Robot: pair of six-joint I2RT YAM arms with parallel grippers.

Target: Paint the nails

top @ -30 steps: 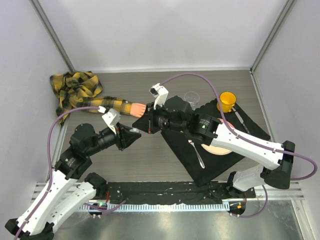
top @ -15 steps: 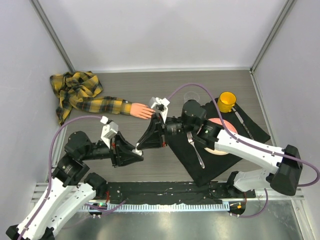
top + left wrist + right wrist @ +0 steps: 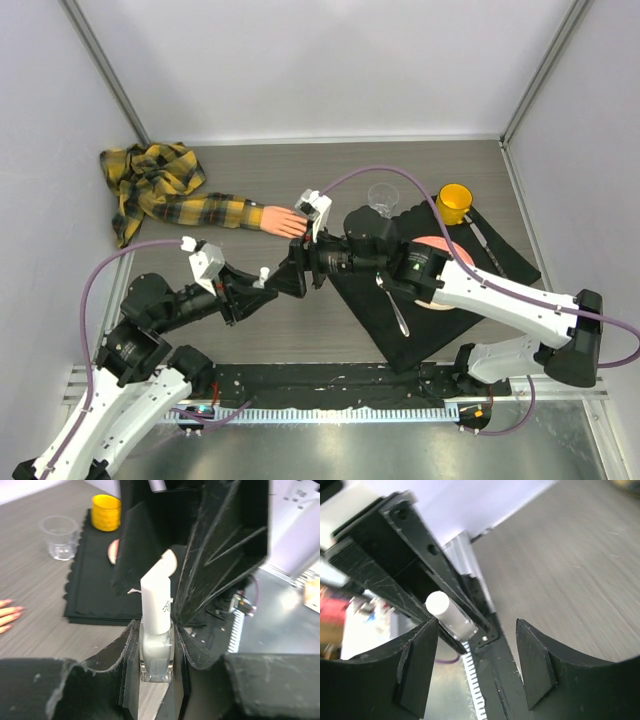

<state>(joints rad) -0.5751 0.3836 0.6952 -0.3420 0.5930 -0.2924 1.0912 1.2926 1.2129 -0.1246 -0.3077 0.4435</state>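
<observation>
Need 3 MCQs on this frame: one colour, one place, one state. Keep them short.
1. Colour of the cup on the mat? A blue; B green; C yellow.
2. Where is the bottle? A on the mat; B in the left tool; C in the cup.
3. State of the right tool? A open; B shut on the cup; C shut on the bottle.

Key:
1 C: it shows yellow in the top and left wrist views.
2 B: the left wrist view shows that tool's jaws clamped on the glass body.
3 A: its fingers stand apart, with the white cap in view between them.
</observation>
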